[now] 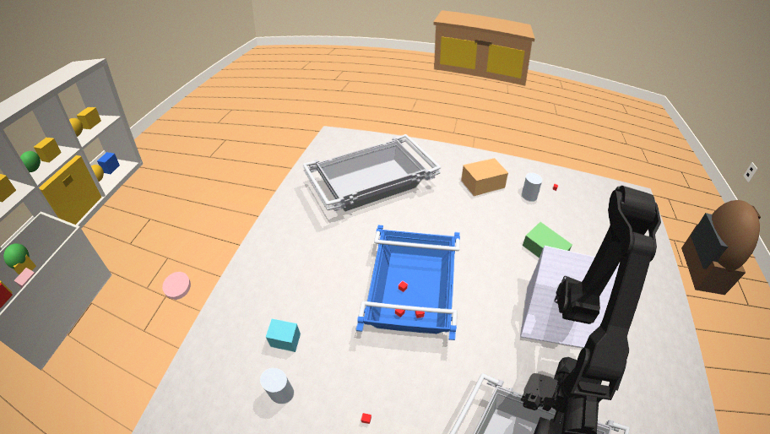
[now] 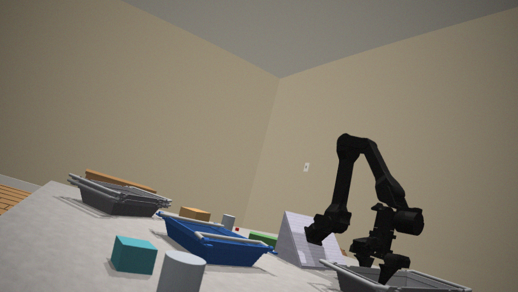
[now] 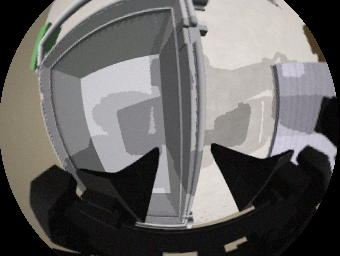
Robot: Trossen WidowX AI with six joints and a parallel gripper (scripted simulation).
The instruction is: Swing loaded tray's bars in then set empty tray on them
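The blue tray (image 1: 409, 328) (image 2: 224, 253) stands mid-table with several small red blocks (image 1: 403, 286) inside. Its far white bar (image 1: 417, 244) (image 2: 195, 220) and near white bar (image 1: 409, 307) (image 2: 232, 237) both lie across its top, near the two ends. An empty grey tray (image 1: 501, 412) (image 3: 172, 100) stands at the front right, partly cut off and partly behind the arm in the top view. My gripper (image 2: 375, 274) (image 3: 185, 149) is open, pointing down. Its fingers stand apart on either side of the grey tray's long wall, one over the inside and one outside; contact cannot be told.
Another grey tray (image 1: 371, 199) (image 2: 134, 209) stands back left. A lilac wedge (image 1: 547, 306) (image 2: 289, 246) (image 3: 300, 100) is under the arm's base, beside a green block (image 1: 544, 240). Also standing around are an orange block (image 1: 484, 176), a teal block (image 1: 283, 333) and grey cylinders (image 1: 275, 383) (image 1: 531, 187).
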